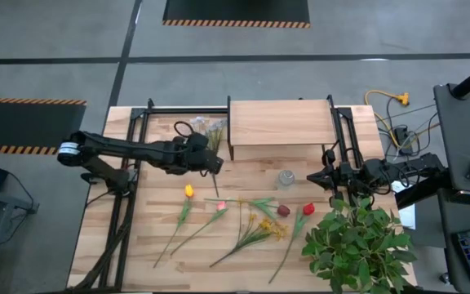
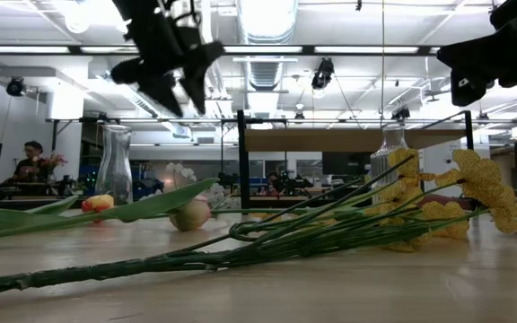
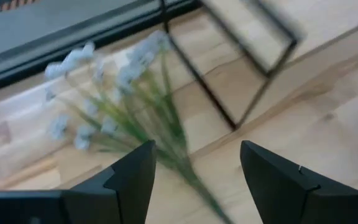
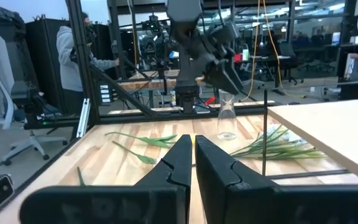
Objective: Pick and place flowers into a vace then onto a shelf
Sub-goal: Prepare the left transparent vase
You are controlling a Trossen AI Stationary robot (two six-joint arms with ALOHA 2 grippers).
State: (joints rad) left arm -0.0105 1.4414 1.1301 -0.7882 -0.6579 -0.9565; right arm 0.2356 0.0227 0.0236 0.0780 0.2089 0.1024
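My left gripper [image 1: 216, 163] hangs above the bench [image 1: 137, 245] with its jaws spread apart and nothing between them. In the left wrist view the two dark fingers [image 3: 129, 180] frame a green stem over the wood, and the pale blue-white sprig [image 3: 114, 102] lies flat on the bench just past them, its stem running across the gap. From above, that sprig [image 1: 212, 131] lies just beside the left end of the shelf [image 1: 280, 122], near the shelf's thin black leg [image 3: 229, 81].

My right gripper [image 1: 312, 177] waits near the right edge of the bench, fingers pressed together and holding nothing; the right wrist view shows them [image 4: 194, 162] shut, pointing across the bench at the left arm.

A clear glass vase [image 1: 286, 178] stands upright in front of the shelf, between the two grippers and nearer the right one. A second glass vase [image 2: 115, 166] shows in the low view; I cannot place it on the bench.

The other flowers lie flat on the near half of the bench: a yellow tulip [image 1: 188, 191], a pink tulip [image 1: 221, 206], a spray of small yellow blossoms [image 1: 272, 229], a dark red head [image 1: 284, 211] and a red tulip [image 1: 308, 209]. A bushy leafy plant [image 1: 357, 241] sits at the near right corner.

A person [image 4: 73, 50] stands beyond the bench.
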